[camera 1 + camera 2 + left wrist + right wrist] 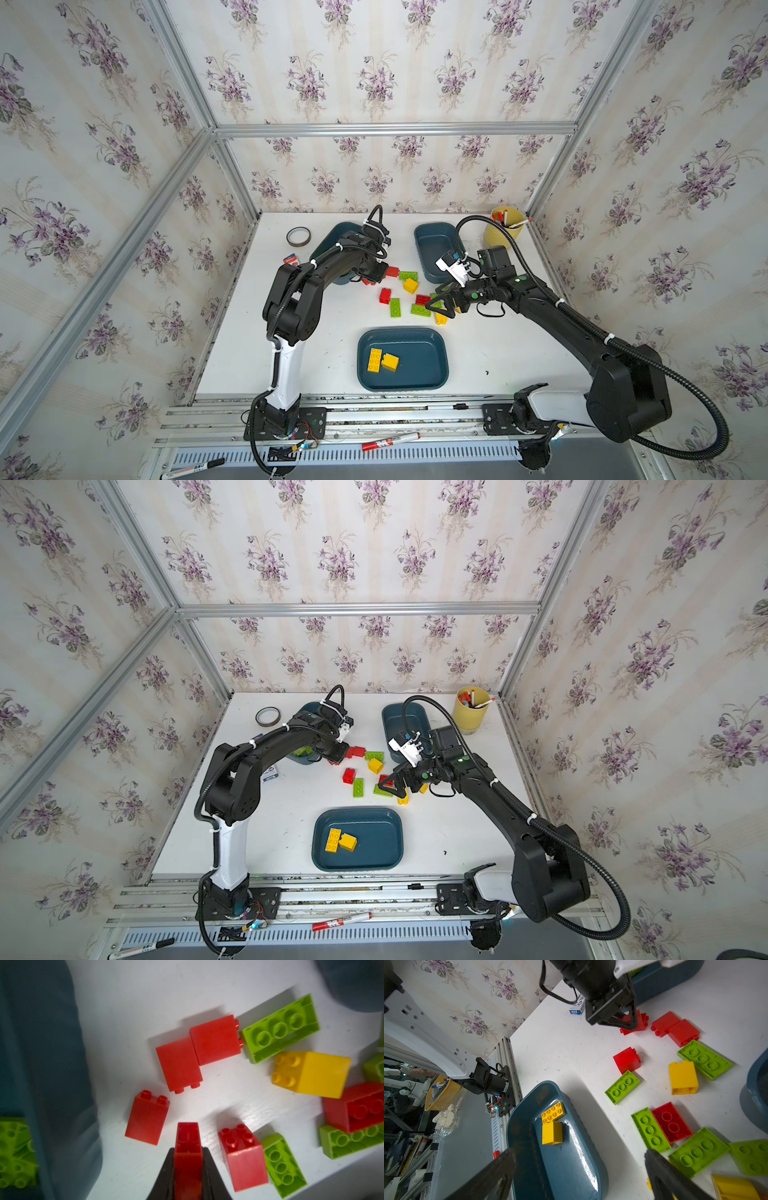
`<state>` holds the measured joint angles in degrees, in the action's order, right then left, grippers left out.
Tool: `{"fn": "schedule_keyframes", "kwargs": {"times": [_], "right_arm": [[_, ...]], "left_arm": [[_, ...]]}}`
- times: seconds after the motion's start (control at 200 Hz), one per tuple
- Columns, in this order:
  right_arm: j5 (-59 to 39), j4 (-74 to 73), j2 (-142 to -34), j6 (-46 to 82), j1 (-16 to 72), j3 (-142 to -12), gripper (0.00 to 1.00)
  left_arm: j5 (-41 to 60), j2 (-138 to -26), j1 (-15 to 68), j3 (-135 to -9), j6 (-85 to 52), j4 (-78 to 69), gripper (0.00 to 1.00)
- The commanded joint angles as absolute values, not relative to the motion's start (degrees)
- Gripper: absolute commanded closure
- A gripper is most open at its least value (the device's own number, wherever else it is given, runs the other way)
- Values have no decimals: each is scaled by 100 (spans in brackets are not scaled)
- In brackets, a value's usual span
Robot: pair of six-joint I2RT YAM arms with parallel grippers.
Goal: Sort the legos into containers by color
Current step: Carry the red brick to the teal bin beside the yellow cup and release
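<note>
One red lego is clenched between the jaws of the left gripper, low over the white desk just left of centre in both top views. It is by the near edge of the back-left container, which the left arm largely covers; lime green legos lie inside that container. Right of the held piece, loose legos are scattered across the middle of the desk: a pair of red legos touching each other, a green oblong lego beside them, a square yellow lego, a square red lego and a second green oblong just below it. Over the right end of this scatter hangs the right gripper, its jaws released and spread wide above further green, red and yellow pieces. At the lower middle, the near container holds two yellow legos, touching. The back-right container sits right of centre toward the back wall, with a pale yellow cup of pens in the corner beyond it. A tape ring lies at the desk's upper left.
</note>
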<state>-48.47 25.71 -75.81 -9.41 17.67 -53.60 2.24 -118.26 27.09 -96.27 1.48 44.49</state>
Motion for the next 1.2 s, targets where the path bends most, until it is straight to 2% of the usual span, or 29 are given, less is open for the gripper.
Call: {"fn": "schedule_keyframes", "kwargs": {"times": [0.0,0.16,0.4,0.575,0.915,1.005,1.049,1.124,1.199], "right_arm": [[-4757,2549,-7589,-1068,1769,-5500,0],[-4623,2492,-7533,-1041,1673,-5517,0],[-4292,2361,-7344,-1011,1530,-5442,0],[-3981,2320,-7178,-1018,1458,-5397,0],[-3814,2371,-6980,-1072,1345,-5290,0],[-3801,2373,-6932,-1071,1329,-5250,0],[-3805,2374,-6921,-1079,1319,-5236,0],[-3822,2399,-6900,-1087,1310,-5222,0],[-3839,2402,-6891,-1090,1301,-5219,0]], "left_arm": [[511,-11610,2716,-9781,-203,4649,86],[1226,-11566,2776,-10290,-765,4645,86],[1976,-12234,3068,-11552,-1407,4360,86],[2147,-12917,3261,-12320,-1927,3979,86],[2120,-13688,3592,-12657,-2535,2812,86],[2069,-13878,3604,-12750,-2610,2813,79],[2064,-13921,3604,-12774,-2627,2814,72],[2056,-13868,3604,-12768,-2599,2813,53],[1959,-13684,3604,-12669,-2462,2829,46]]}}
